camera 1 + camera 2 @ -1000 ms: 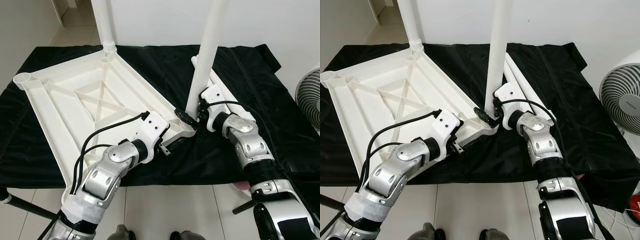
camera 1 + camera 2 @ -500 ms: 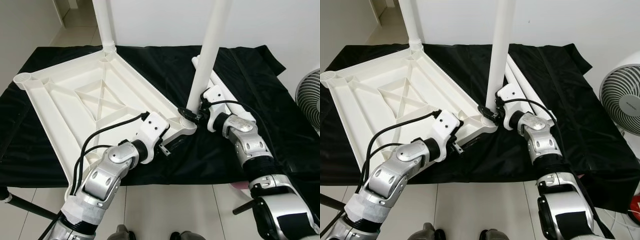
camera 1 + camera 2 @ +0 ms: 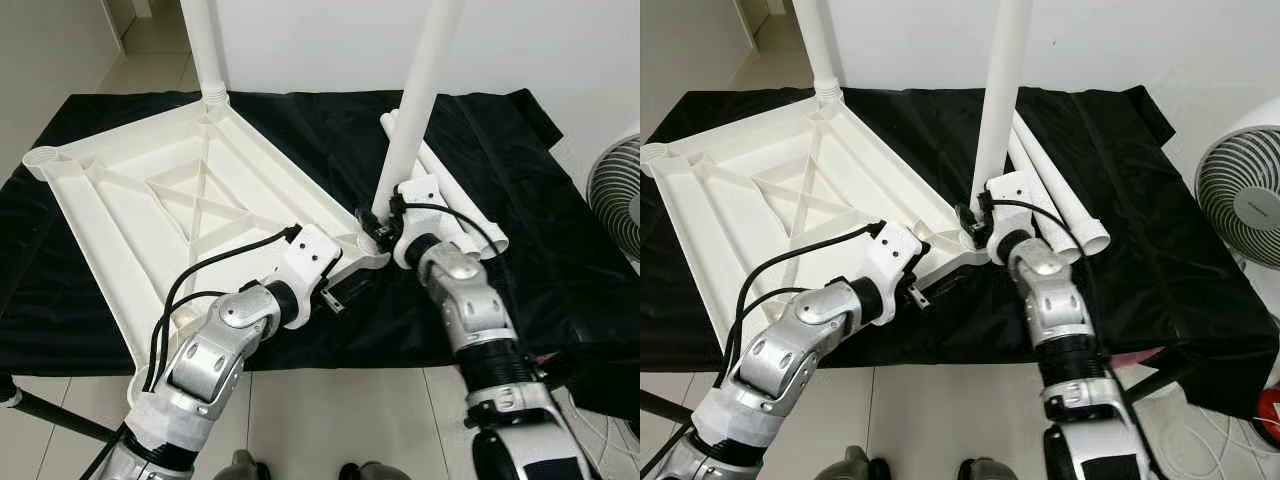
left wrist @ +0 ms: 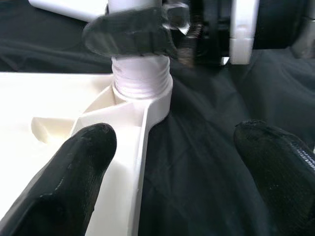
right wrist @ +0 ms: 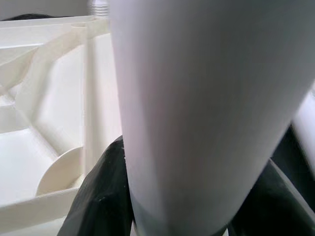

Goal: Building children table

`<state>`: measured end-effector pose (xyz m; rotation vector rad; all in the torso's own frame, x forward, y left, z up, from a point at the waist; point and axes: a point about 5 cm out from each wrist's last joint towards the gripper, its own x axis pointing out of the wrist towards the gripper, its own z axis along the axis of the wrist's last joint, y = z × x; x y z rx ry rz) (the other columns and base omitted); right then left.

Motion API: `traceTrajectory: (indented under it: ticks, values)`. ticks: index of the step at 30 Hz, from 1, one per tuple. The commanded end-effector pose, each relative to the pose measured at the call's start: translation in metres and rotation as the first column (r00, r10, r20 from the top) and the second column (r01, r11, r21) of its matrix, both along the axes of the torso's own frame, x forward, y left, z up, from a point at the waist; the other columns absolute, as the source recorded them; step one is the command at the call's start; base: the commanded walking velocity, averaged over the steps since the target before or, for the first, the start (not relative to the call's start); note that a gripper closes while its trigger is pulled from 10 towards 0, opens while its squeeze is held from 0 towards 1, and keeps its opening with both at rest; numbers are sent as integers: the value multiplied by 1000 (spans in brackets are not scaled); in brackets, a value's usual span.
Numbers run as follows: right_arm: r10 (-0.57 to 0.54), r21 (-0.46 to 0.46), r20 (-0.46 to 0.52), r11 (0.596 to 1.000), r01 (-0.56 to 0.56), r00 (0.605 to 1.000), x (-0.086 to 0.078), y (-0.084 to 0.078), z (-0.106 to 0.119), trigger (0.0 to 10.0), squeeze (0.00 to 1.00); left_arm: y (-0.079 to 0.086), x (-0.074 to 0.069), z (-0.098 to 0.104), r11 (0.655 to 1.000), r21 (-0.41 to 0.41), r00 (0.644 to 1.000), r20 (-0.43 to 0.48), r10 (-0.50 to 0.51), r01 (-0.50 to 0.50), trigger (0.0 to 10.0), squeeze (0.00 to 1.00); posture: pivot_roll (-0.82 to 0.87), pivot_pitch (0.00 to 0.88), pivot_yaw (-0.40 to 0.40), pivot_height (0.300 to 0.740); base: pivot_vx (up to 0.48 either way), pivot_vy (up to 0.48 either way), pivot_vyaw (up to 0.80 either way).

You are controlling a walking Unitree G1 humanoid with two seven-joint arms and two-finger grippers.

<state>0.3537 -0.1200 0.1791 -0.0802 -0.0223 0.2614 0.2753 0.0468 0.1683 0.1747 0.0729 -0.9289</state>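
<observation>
The white table top [image 3: 150,210] lies upside down on a black cloth [image 3: 560,250]. One white leg [image 3: 205,45] stands in its far corner. A second leg [image 3: 415,100] stands upright with its threaded end in the near right corner socket [image 4: 141,81]. My right gripper [image 3: 375,222] is shut on this leg just above the socket, and its fingers [image 5: 106,196] sit on either side of the tube [image 5: 197,108]. My left gripper [image 3: 335,292] is open at the table's near edge beside that corner. Its fingers [image 4: 74,182] straddle the rim without pressing on it.
Two spare white legs [image 3: 1060,205] lie side by side on the cloth, right of the held leg. A white fan [image 3: 1240,195] stands on the floor at the far right. The cloth's near edge ends at the tiled floor [image 3: 330,420].
My right arm's elbow has swung in toward my body while its gripper stays on the leg's base. The left gripper holds its place at the table edge.
</observation>
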Motion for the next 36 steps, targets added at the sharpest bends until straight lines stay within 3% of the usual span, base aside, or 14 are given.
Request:
traceTrajectory:
  ticks: [1,3,6,14,15,22,25,28,29,30,36]
  values:
    - [-159,13,-73,987,160,985,-2,-12,-14,0,0,0,-3,-3,1000,11,1000,-10,6,-6,10000,0,-109,115,24,740,0,0,0]
    - [-261,44,-81,963,265,962,-7,-8,-14,0,0,-1,-3,-3,1000,12,1000,-11,4,-4,10000,0,-109,115,24,740,0,0,0]
    - [-305,64,-86,948,311,949,-13,-2,-15,0,0,-1,-2,-3,1000,11,1000,-11,7,-6,10000,0,-105,115,22,740,0,0,0]
    - [-303,85,-94,947,311,948,-15,-1,-11,0,0,-1,-3,-3,1000,11,1000,-12,8,-8,10000,0,-107,114,19,740,0,0,0]
    - [-284,100,-72,952,290,956,-15,-2,-7,10000,1000,-1,-3,-3,1000,9,1000,-12,10,-10,10000,0,-107,111,16,740,0,0,0]
    - [-205,107,-39,972,208,978,-13,-1,-2,10000,1000,-1,-2,-3,1000,8,1000,-9,14,-13,10000,0,-108,107,12,740,0,0,0]
    - [-125,90,-11,988,125,992,-8,-9,4,10000,1000,-1,-1,-2,1000,8,1000,-7,16,-16,10000,0,-105,105,13,740,0,0,0]
    - [31,56,-17,998,-30,999,-1,-18,9,10000,988,1,0,-1,1000,11,1000,-4,18,-18,10000,0,-105,97,20,740,0,0,0]
    - [31,56,-17,998,-30,999,-1,-18,9,10000,988,1,0,-1,1000,11,1000,-4,18,-18,10000,0,-105,97,20,740,0,0,0]
    - [84,44,-18,996,-83,996,1,-18,10,10000,0,1,1,-1,1000,12,1000,-4,17,-17,10000,0,-106,94,25,740,0,0,0]
    - [273,-79,15,959,-271,962,12,-17,15,10000,0,0,2,1,1000,17,1000,4,7,-7,10000,0,-103,89,30,740,0,0,0]
